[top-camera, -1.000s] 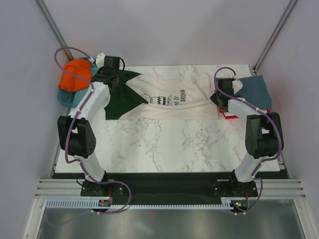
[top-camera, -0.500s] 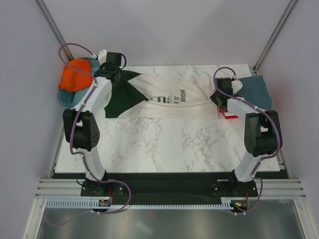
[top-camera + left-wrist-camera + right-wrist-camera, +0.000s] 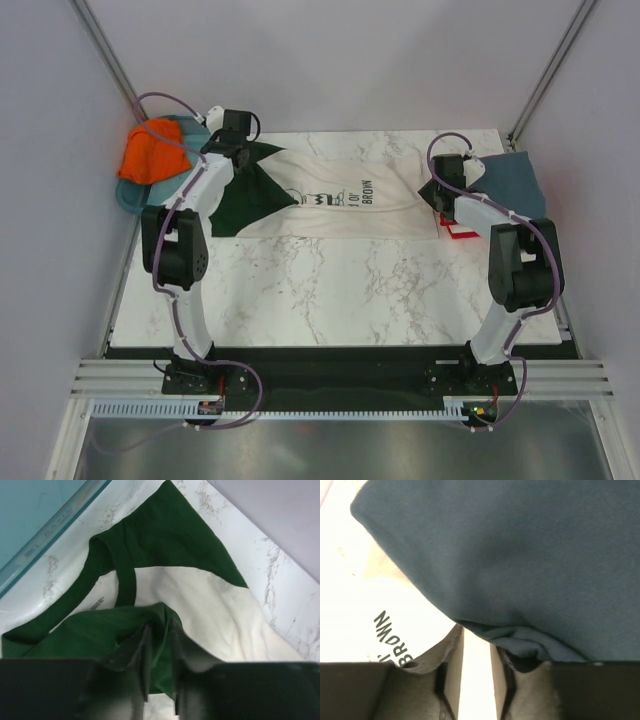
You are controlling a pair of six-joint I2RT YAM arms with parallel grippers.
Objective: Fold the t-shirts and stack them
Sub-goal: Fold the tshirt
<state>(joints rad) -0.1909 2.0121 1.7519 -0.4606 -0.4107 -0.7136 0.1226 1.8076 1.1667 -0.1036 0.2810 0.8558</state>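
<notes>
A cream t-shirt [image 3: 340, 200] with dark green sleeves and a black chest print lies spread across the far side of the table. My left gripper [image 3: 232, 152] is at its left green sleeve [image 3: 165, 545]. In the left wrist view a fold of green cloth is pinched in the narrow gap of the left gripper [image 3: 161, 627]. My right gripper [image 3: 437, 192] is at the shirt's right end. In the right wrist view the right gripper [image 3: 476, 642] stands apart, with only bright cream cloth showing through the gap. A slate-blue t-shirt [image 3: 520, 555] lies just past its fingertips.
An orange t-shirt [image 3: 150, 155] is bunched on the teal tray [image 3: 128, 197] at the far left. The slate-blue t-shirt [image 3: 512, 185] sits at the far right edge, with a red item [image 3: 460, 232] beside it. The side walls stand close to both arms.
The left arm has swung its elbow rightward while its gripper stays on the green sleeve. The right jaws have come apart off the cream cloth, and the left jaws have eased slightly.
</notes>
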